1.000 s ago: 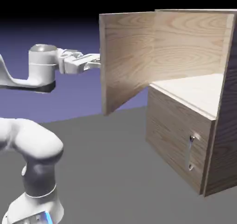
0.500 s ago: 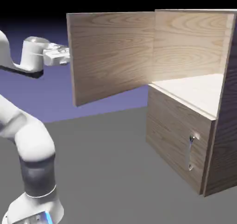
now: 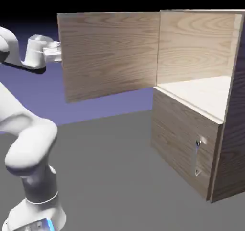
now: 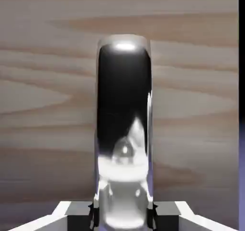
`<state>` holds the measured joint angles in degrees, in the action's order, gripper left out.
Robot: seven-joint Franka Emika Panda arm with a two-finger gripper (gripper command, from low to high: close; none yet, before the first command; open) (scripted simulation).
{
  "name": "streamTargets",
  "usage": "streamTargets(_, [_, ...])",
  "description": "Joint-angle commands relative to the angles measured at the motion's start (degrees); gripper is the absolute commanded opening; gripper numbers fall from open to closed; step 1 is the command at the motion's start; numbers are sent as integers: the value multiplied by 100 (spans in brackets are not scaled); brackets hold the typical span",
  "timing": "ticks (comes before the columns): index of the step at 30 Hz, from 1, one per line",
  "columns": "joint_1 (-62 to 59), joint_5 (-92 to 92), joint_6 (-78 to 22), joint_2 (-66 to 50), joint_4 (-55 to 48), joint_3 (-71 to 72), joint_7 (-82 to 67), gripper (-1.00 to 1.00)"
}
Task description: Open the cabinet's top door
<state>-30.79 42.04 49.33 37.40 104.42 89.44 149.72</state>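
The light-brown wood-grain cabinet [image 3: 227, 144] stands at the exterior view's right. Its top door [image 3: 110, 55] is swung wide open toward the left, showing its inner face. My gripper [image 3: 55, 53] reaches the door's far left edge from behind, and the panel hides its fingers there. In the hand view the curved silver bar handle [image 4: 124, 125] runs upright against the top door's wood [image 4: 48, 96]. My gripper [image 4: 123, 216] is shut on the handle's lower end, and the grey fingertips [image 4: 79, 211] press it from both sides.
The pale interior shelf [image 3: 201, 93] lies exposed inside the cabinet. Below it the lower door [image 3: 177, 139] is shut, with a small straight metal handle [image 3: 197, 157]. The arm's white base [image 3: 36, 196] rises at the lower left from the grey table [image 3: 119, 177].
The top door has swung further open, its free edge moving left. My hand has travelled left with it, still closed on the handle, and the arm's elbow has folded lower.
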Motion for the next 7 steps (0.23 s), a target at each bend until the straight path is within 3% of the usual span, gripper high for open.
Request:
streamTargets(1, [-209,-52,-68,92,-160,133,-66,-100])
streamTargets(7, [-1454,-336,-522,753,-1284,785,-569,-100])
